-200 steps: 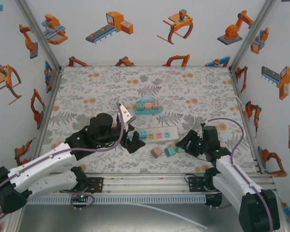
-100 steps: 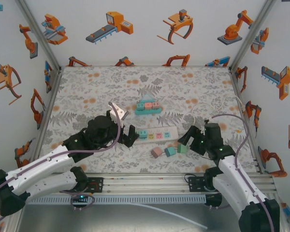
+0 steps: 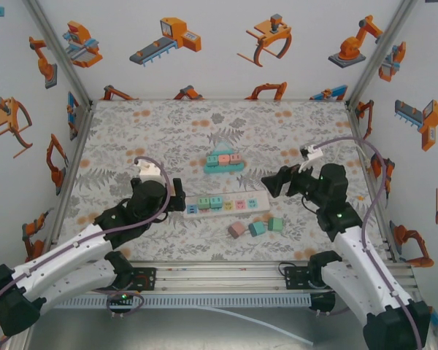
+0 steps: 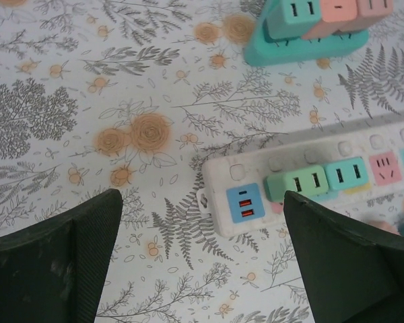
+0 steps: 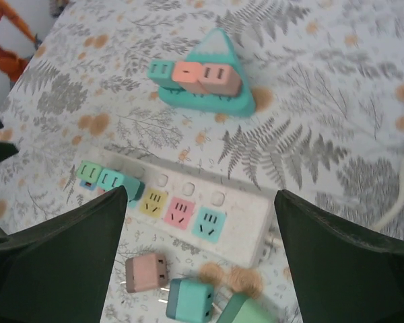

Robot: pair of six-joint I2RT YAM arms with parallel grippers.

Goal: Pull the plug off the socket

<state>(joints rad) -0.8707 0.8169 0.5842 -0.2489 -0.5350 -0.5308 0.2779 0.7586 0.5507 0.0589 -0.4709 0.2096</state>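
Right pincer (image 3: 272,182) has lifted, splayed, near socket (image 3: 226,202).

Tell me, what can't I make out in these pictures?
Left wrist view: the strip runs off the right edge; the teal block is cut by the top edge.
Right wrist view: the green plug is cut by the bottom edge.
Top view: the strip's socket holes are too small to read.

Power strip (image 3: 226,203) mid-table, three loose plugs (image 3: 256,228) before it, socket block (image 3: 224,161) behind.
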